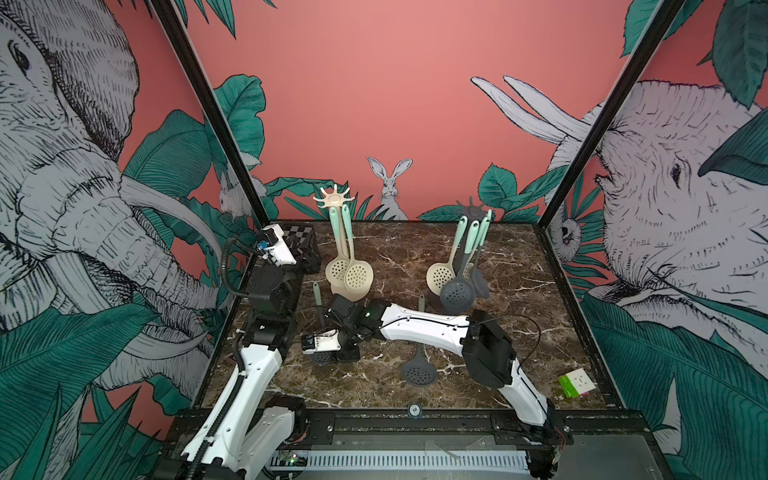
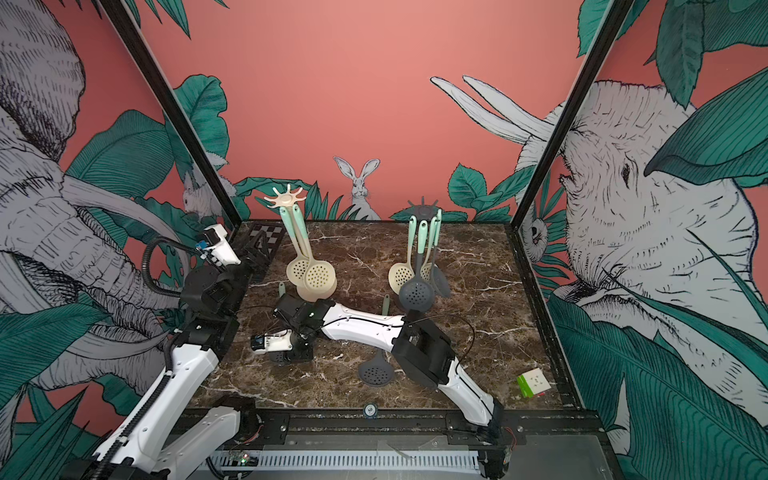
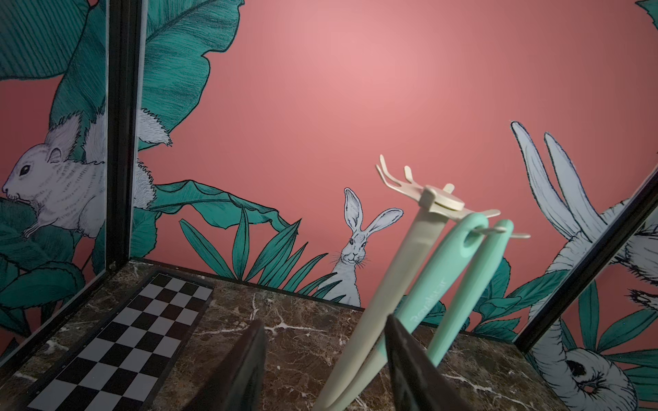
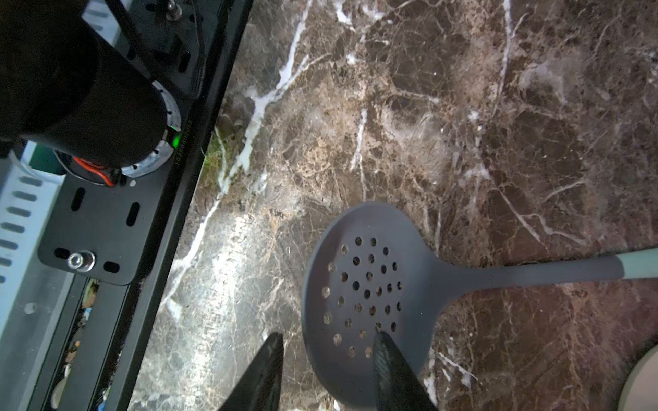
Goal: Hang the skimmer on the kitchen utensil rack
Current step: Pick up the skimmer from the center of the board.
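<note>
The brown marble table point(image 1: 519, 291) carried two hook-topped stands at its far side, the beige rack point(image 1: 334, 202) on the left and the grey rack point(image 1: 470, 210) on the right, each hung with skimmers by their handle holes. The right arm point(image 1: 424, 328) reached across to the near left, seemingly to lift the grey skimmer point(image 4: 366, 291) lying flat there, perforated bowl nearer, mint-tipped handle pointing toward the beige rack's base. A second grey skimmer point(image 1: 418, 370) lay near centre. The right gripper point(image 4: 329, 334) stood partly open and empty, one finger over the bowl, one off its rim. The left gripper point(image 3: 325, 320), parted and empty, hung far left.
</note>
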Controlling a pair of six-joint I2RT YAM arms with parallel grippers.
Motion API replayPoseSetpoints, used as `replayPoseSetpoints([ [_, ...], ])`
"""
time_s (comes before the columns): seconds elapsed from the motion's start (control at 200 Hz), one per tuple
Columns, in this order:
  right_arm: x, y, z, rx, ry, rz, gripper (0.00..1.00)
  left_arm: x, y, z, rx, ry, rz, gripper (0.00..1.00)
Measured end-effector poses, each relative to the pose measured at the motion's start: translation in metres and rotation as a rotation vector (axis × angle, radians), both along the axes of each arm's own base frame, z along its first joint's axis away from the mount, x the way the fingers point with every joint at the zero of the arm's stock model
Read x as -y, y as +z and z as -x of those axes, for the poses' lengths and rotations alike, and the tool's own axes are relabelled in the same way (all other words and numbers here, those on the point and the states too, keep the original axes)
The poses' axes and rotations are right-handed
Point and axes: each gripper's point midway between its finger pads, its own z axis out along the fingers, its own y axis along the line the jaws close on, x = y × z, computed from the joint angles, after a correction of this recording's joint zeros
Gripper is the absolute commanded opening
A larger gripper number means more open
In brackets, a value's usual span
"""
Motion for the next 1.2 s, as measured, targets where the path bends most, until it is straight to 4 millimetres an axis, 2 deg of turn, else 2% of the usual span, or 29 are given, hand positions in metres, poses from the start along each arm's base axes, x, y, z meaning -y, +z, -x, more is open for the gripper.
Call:
replayPoseSetpoints([
  [0.235, -0.006, -0.007, 0.002, 0.007, 0.015, 0.016, 0.4, -0.002, 0.0, 0.0, -0.001, 0.005, 0.0, 0.56],
  [0.51, -0.004, -0.021, 0.002, 0.03, 0.019, 0.056, 0.34, -0.002, 0.0, 0.0, -0.001, 0.007, 0.0, 0.56],
  [0.76, -0.004, -0.021, 0.001, 0.043, 0.018, 0.063, 0.2, -0.004, 0.0, 0.0, -0.001, 0.013, 0.003, 0.55],
  [1.005, -0.003, -0.021, 0.004, 0.05, 0.041, 0.064, 0.0, -0.006, 0.003, 0.002, 0.007, 0.017, 0.009, 0.55],
  [1.2, -0.003, -0.021, 0.004, 0.052, 0.047, 0.064, 0.0, -0.008, 0.006, 0.004, 0.017, 0.02, 0.017, 0.55],
])
